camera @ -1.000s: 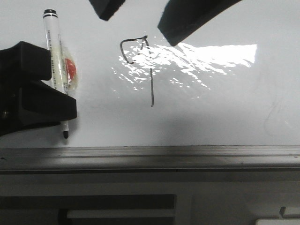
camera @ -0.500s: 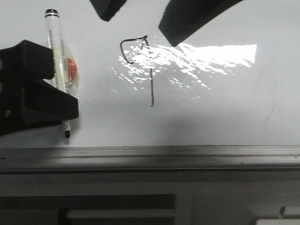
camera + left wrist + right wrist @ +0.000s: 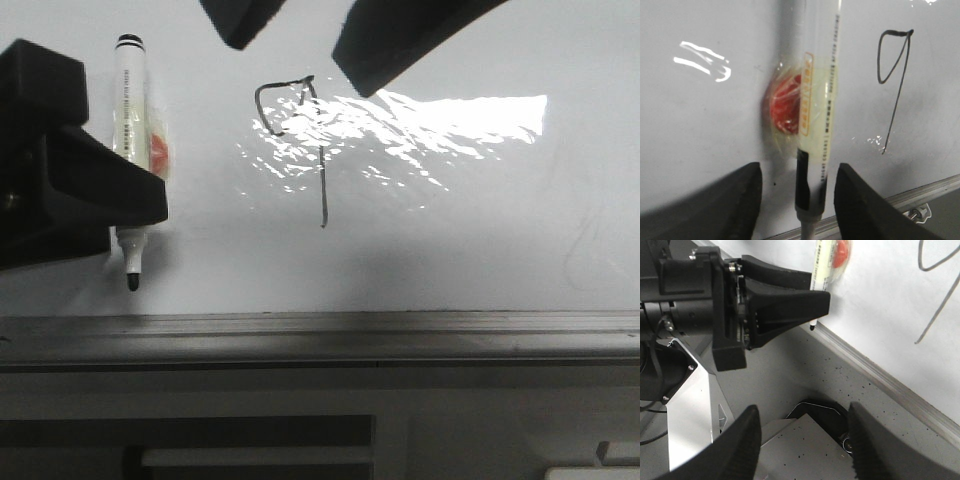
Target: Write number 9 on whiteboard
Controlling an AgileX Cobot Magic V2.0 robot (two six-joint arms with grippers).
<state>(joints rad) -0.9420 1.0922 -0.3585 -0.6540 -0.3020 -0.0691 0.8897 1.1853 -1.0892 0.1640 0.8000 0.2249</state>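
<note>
We see the whiteboard (image 3: 480,240), glossy, with a bright glare patch across its middle and a grey rail (image 3: 320,328) along its near edge. In the right wrist view, a grey speckled surface (image 3: 805,385) sits beside that rail.

Left gripper (image 3: 796,200) sits at the board's left side, fingers (image 3: 725,205) apart. The marker (image 3: 131,150) stands between them, and we see a gap on each side of it in the left wrist view; we cannot tell whether anything grips it.

Right gripper (image 3: 802,440): fingers (image 3: 727,450) spread wide, nothing between them. It hangs off the board's edge, over the grey surface.

The marker is white-barrelled with small print, black tip (image 3: 131,283) pointing toward the rail. A red blob under clear film (image 3: 786,105) sits on the board just behind the barrel.

The number 9 (image 3: 300,140) is drawn near the board's middle, well right of the marker: a small angular loop and a long straight tail, in thin black line, partly crossed by the glare.
</note>
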